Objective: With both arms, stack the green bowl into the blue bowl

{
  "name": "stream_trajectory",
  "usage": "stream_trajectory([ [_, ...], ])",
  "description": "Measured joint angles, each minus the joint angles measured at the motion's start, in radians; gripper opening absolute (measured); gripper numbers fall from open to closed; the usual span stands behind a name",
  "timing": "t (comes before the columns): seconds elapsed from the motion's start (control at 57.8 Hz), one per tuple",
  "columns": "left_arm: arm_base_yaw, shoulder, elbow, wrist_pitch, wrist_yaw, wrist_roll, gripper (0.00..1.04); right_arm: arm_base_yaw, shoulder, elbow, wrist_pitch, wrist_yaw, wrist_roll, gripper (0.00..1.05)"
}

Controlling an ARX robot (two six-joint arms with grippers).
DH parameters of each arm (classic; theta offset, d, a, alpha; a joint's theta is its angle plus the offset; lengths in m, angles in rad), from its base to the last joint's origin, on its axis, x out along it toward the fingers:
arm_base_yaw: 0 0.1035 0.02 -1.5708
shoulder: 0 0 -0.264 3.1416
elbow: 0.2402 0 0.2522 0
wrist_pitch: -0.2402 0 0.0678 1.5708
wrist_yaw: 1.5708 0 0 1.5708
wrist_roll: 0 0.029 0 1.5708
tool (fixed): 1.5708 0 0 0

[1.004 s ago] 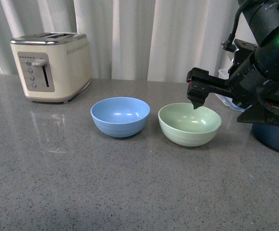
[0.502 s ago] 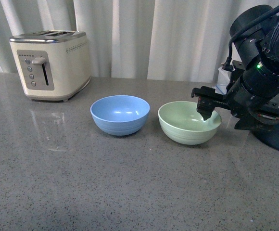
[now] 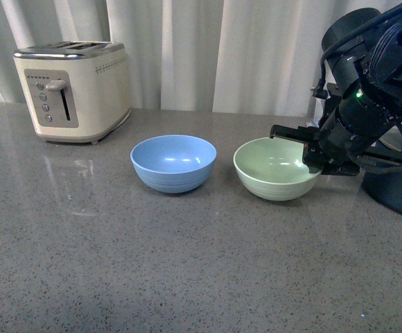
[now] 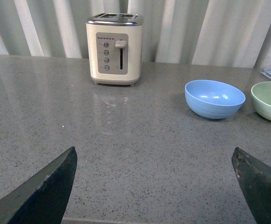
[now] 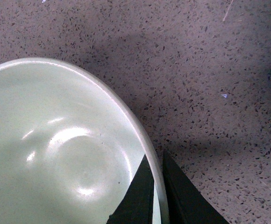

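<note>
Grasp step: my right fingers (image 5: 139, 196) are narrow, pinching the right-hand rim of the green bowl (image 3: 274, 166), which is beside the blue bowl (image 3: 173, 163) on the table (image 3: 187, 263). Left fingers (image 4: 46, 186) hang wide, empty. Next, I judge, comes a clean lift across and over the blue bowl.

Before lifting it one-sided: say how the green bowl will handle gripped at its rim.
The green bowl looks like thin plastic, so it is probably light and stiff. The right gripper pinches only one edge of the rim, so the bowl may tilt or swing. Its smooth, shiny inner wall could let the grip slip.
</note>
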Motion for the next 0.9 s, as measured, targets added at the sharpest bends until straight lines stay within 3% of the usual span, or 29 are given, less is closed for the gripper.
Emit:
stream_trajectory([
  [0.381, 0.0, 0.0, 0.0, 0.0, 0.0, 0.0, 0.98, 0.021, -0.157, -0.035, 0.055, -0.059, -0.024, 0.02],
  [0.502, 0.0, 0.0, 0.0, 0.0, 0.0, 0.0, 0.98, 0.082, -0.205, -0.034, 0.119, -0.099, -0.024, 0.02],
  [0.9, 0.0, 0.0, 0.0, 0.0, 0.0, 0.0, 0.98, 0.225, -0.085, 0.079, 0.149, -0.063, -0.046, 0.02],
])
